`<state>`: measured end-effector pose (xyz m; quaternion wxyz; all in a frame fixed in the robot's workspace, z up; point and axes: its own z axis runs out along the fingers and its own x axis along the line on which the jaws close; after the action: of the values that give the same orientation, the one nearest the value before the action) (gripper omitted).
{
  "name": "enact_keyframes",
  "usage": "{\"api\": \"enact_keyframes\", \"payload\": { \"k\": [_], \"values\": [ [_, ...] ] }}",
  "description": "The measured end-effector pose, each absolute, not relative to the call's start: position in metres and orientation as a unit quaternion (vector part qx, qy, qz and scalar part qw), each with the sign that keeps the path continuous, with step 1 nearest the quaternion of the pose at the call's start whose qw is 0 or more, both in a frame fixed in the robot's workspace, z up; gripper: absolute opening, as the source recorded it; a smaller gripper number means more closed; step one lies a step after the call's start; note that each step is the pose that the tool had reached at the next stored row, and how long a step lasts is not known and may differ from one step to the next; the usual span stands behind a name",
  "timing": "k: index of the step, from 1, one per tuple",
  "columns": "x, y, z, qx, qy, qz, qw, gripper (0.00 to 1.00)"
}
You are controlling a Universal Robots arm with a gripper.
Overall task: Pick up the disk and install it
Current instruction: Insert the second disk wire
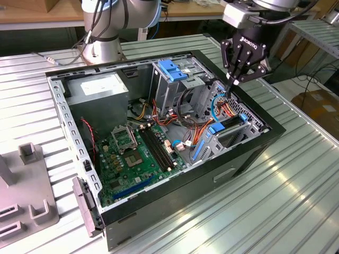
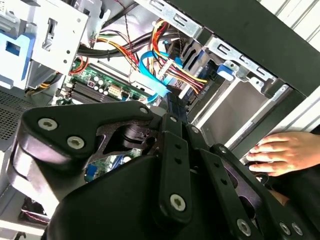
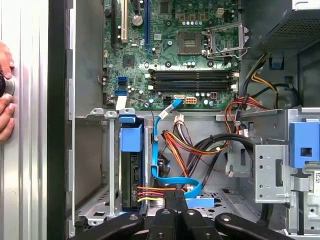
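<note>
The disk (image 1: pixel 230 123) sits on its edge in the drive bay, at the corner of the open computer case (image 1: pixel 175 211) toward the exterior view's right. It is a dark slab with blue rails. In the first wrist view the disk (image 3: pixel 132 172) stands in the metal bay with a blue rail end above it and coloured wires plugged into its end. My gripper (image 1: pixel 233 82) hangs just above that bay with its black fingers (image 3: pixel 170 200) pressed together and nothing between them. A blue flat cable (image 3: pixel 172 177) loops beside the fingertips.
A grey power-supply box (image 1: pixel 98 90), a metal drive cage with a blue handle (image 1: pixel 172 69) and the green motherboard (image 1: pixel 132 153) fill the case. Bundled cables (image 1: pixel 185 124) lie between cage and bay. A person's hand (image 2: pixel 280 152) is beyond the case's outer wall. A grey fixture (image 1: pixel 26 196) stands outside.
</note>
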<state>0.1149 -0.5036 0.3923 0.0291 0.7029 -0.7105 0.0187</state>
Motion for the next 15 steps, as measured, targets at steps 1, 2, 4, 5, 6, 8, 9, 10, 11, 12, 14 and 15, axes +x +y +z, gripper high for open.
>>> {"api": "enact_keyframes", "payload": {
  "k": [1,2,4,5,6,8,9,10,11,12,14,15],
  "values": [
    [0.115,-0.503,0.392,0.703,-0.71,0.019,0.03,0.1],
    [0.115,-0.502,0.392,0.703,-0.71,0.021,0.032,0.11],
    [0.115,-0.501,0.39,0.703,-0.71,0.026,0.036,0.18],
    [0.115,-0.5,0.39,0.702,-0.71,0.03,0.04,0.19],
    [0.115,-0.5,0.389,0.702,-0.71,0.032,0.042,0.25],
    [0.115,-0.499,0.387,0.702,-0.71,0.033,0.044,0.25],
    [0.115,-0.498,0.386,0.702,-0.71,0.034,0.044,0.31],
    [0.115,-0.497,0.386,0.702,-0.71,0.034,0.044,0.31],
    [0.115,-0.496,0.385,0.702,-0.71,0.034,0.045,0.31],
    [0.115,-0.495,0.383,0.702,-0.71,0.035,0.046,0.31],
    [0.115,-0.492,0.381,0.702,-0.71,0.037,0.048,0.31],
    [0.115,-0.49,0.38,0.702,-0.71,0.038,0.048,0.31]
  ]
}}
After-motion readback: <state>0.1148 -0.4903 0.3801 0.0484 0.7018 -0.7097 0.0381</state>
